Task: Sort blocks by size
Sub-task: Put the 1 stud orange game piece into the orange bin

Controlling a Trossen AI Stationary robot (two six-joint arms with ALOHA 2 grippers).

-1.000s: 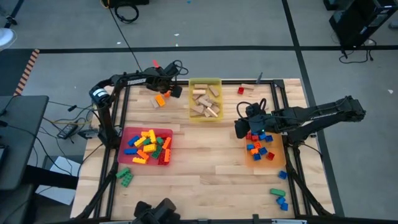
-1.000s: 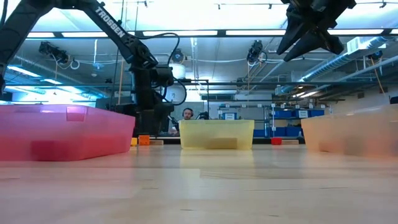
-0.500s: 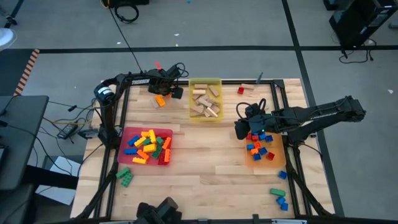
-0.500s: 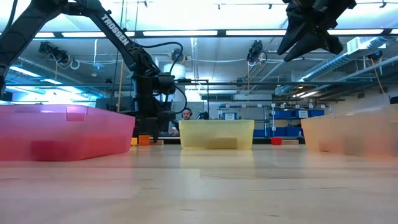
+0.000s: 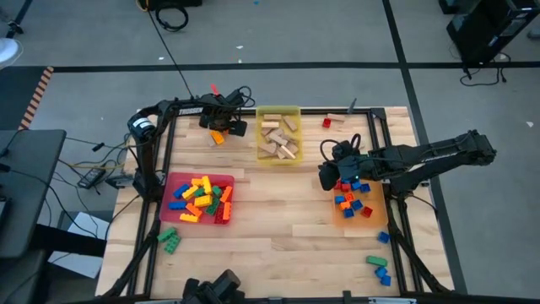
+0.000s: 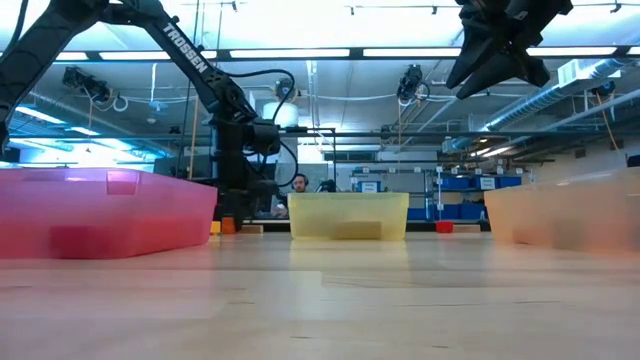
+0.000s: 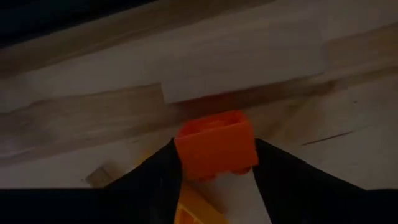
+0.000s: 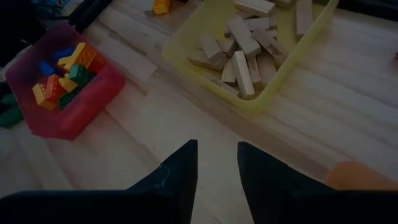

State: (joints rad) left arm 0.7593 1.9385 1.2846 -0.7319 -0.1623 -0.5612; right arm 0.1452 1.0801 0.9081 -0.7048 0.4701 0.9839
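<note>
Gripping an orange brick [image 7: 216, 144] between both fingers, my left hand [image 5: 221, 127] sits low at the table's [image 5: 287, 228] far edge, just left of the yellow tray [image 5: 278, 111]. A yellow piece lies beneath the brick. My right hand [image 5: 328, 175] hangs above the orange tray [image 5: 377, 216], fingers [image 8: 180, 163] slightly parted, holding nothing.
</note>
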